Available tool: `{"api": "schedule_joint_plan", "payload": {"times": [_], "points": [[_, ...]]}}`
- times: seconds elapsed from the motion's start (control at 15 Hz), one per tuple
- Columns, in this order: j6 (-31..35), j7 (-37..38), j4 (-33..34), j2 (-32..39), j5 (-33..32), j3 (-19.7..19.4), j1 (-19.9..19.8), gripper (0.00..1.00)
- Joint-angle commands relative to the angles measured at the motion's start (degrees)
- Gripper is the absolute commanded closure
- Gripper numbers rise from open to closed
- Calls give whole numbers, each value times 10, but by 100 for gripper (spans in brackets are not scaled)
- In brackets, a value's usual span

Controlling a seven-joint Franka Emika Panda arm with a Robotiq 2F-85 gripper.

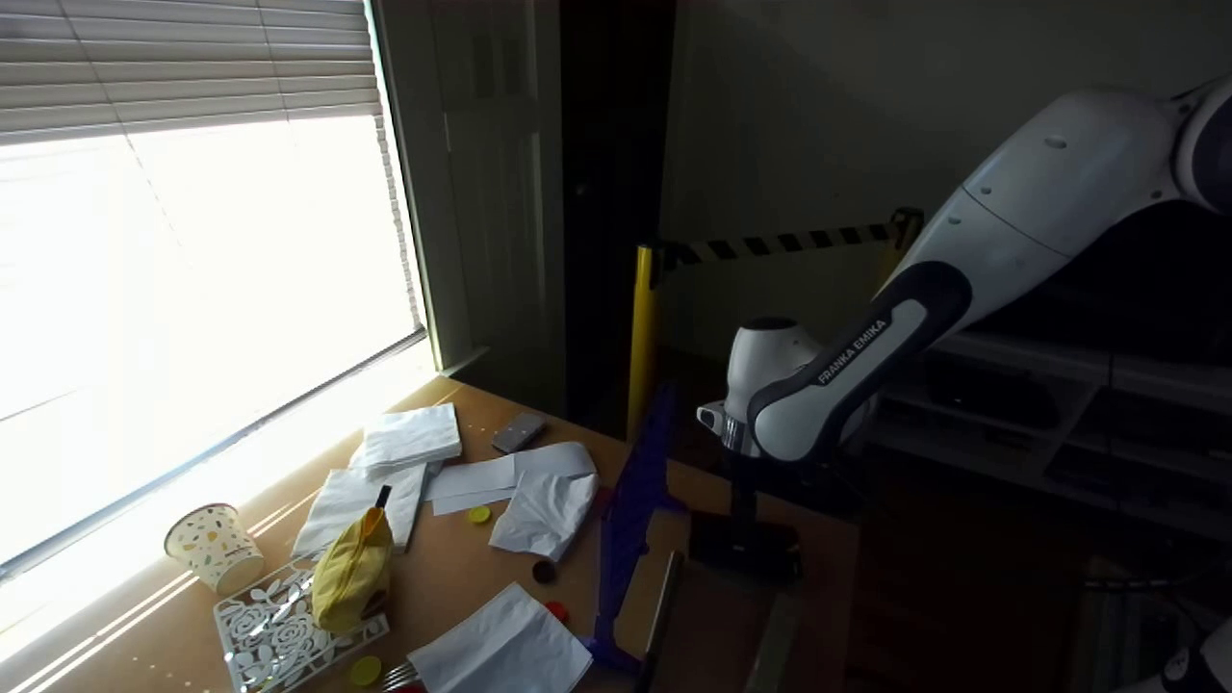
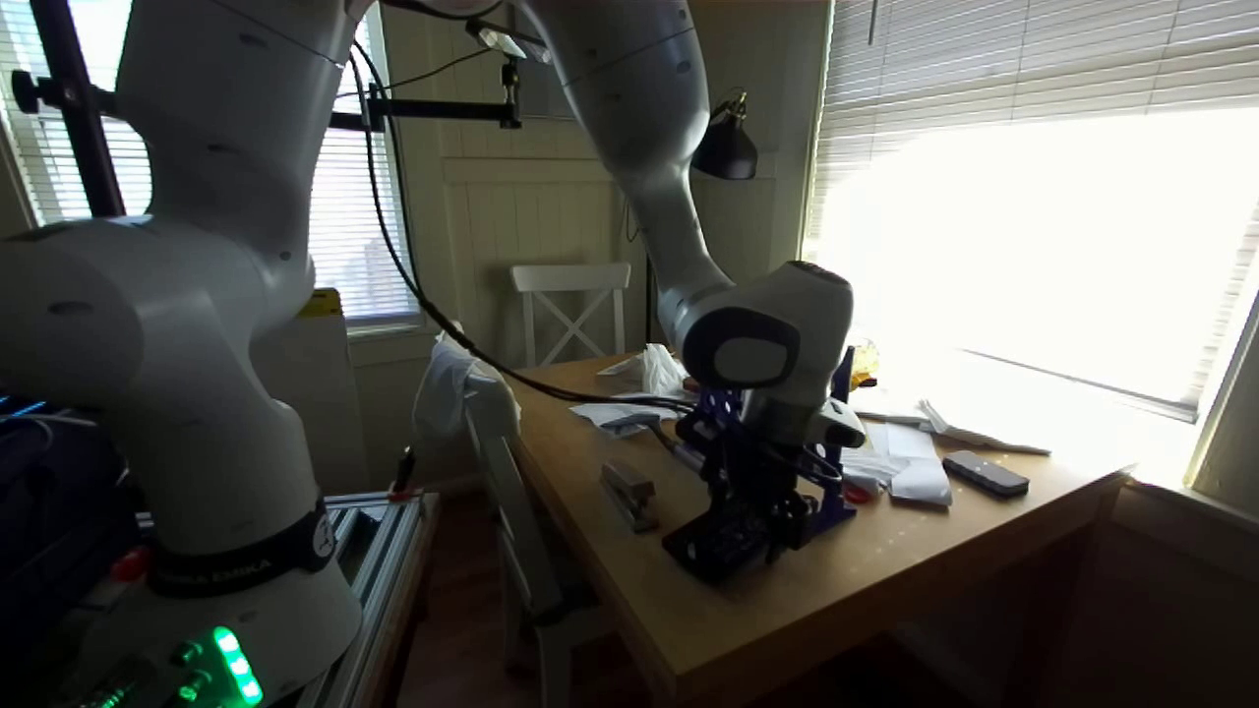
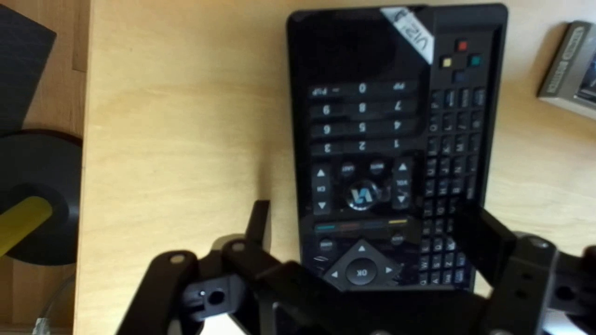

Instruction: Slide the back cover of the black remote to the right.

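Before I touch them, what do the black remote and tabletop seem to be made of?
The black remote looks plastic: glossy with faint reflections, duller around the small keys. The tabletop looks like smooth, pale wood with visible grain; solid or veneer, I cannot tell.

You're in what looks like a room at home, with lab kit in it! Bright window (image 1: 212, 279) with slatted blinds (image 1: 183, 67) right beside the worktop (image 2: 708, 629), white cross-backed chair (image 2: 570, 279) past its far end, panelled wall (image 2: 531, 211) and black lamp (image 2: 727, 152) beyond! But look, your robot arm (image 2: 226, 295) stands on a metal frame (image 2: 386, 556) next to the worktop, and past its edge a striped barrier belt (image 1: 784, 243) runs from a yellow post (image 1: 642, 337)!
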Motion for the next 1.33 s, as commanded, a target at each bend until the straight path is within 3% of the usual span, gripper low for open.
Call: {"api": "schedule_joint_plan", "payload": {"times": [0.0,0.2,0.53,0.8,1.0,1.13,1.27], "points": [[16,43,-13,-8,-47,-12,20,0],[15,58,-12,-8,-65,-15,28,0],[18,80,-14,-14,-96,-22,42,22],[16,92,-12,-18,-114,-28,50,17],[12,96,-10,-16,-119,-28,51,28],[10,96,-8,-17,-120,-27,52,41],[10,97,-8,-21,-121,-29,53,43]]}}
